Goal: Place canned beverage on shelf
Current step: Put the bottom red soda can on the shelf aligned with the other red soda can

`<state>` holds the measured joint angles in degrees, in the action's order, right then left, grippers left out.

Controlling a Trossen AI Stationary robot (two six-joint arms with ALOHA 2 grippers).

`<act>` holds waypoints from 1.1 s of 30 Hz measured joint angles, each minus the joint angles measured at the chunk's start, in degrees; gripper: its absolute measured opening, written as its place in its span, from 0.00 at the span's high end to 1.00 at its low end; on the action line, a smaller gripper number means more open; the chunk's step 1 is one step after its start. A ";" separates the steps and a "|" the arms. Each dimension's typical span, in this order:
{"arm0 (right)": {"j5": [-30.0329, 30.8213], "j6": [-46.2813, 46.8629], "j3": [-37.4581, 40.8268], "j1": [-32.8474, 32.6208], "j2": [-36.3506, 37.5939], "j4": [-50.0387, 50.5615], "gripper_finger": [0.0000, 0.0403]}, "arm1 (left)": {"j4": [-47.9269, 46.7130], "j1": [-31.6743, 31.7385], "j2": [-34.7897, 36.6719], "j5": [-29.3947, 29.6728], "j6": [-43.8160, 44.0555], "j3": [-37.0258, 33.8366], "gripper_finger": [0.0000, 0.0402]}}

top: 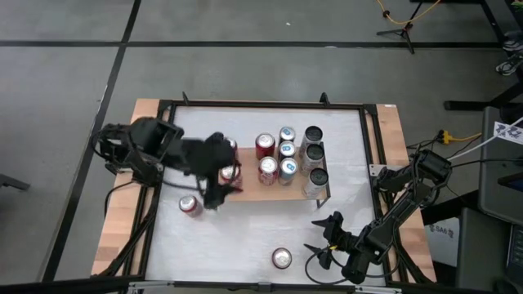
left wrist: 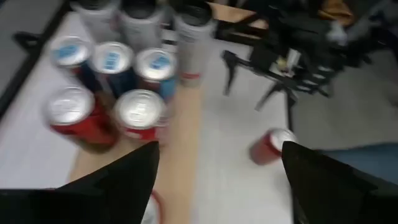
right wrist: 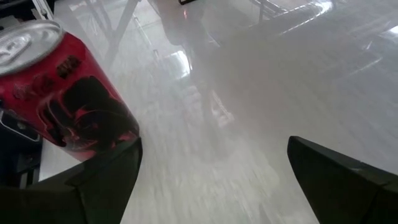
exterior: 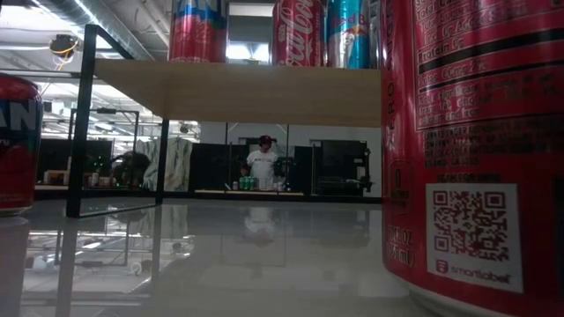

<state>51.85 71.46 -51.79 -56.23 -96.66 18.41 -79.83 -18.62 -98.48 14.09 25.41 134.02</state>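
High view has the left gripper (top: 222,181) hanging over the left end of the shelf (top: 282,183), with a red can (top: 228,172) right under it. Fingers look spread, but whether they actually touch that can, I can't tell. The wooden shelf already carries four red cans (top: 265,147), three blue ones (top: 287,150) and three dark-topped ones (top: 314,155) in rows. Another red can (top: 190,205) stands on the white surface (top: 245,237) just left of the shelf, and one more (top: 281,259) sits near the front edge. The right gripper (top: 325,238) waits beside that front can, fingers wide apart, gripping nothing.
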 joint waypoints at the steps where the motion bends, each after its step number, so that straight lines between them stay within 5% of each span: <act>1: -0.03 0.00 0.00 0.00 0.00 0.17 0.03 | 0.17 -1.22 0.00 -0.02 0.04 0.00 0.18; 9: 0.00 0.00 0.00 0.00 0.00 0.22 0.03 | 1.08 -10.76 -2.43 5.97 4.14 -2.66 0.18; 16: -0.04 0.00 0.00 0.00 0.00 0.20 0.03 | 1.06 -16.87 -3.48 12.31 9.24 -11.74 0.18; 33: -0.04 0.00 0.00 0.00 0.00 0.22 0.03 | 12.32 -16.72 -3.50 21.22 15.24 -37.99 0.18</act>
<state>51.81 71.46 -51.79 -56.23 -96.66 18.63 -67.52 -35.34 -101.97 35.31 40.65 96.03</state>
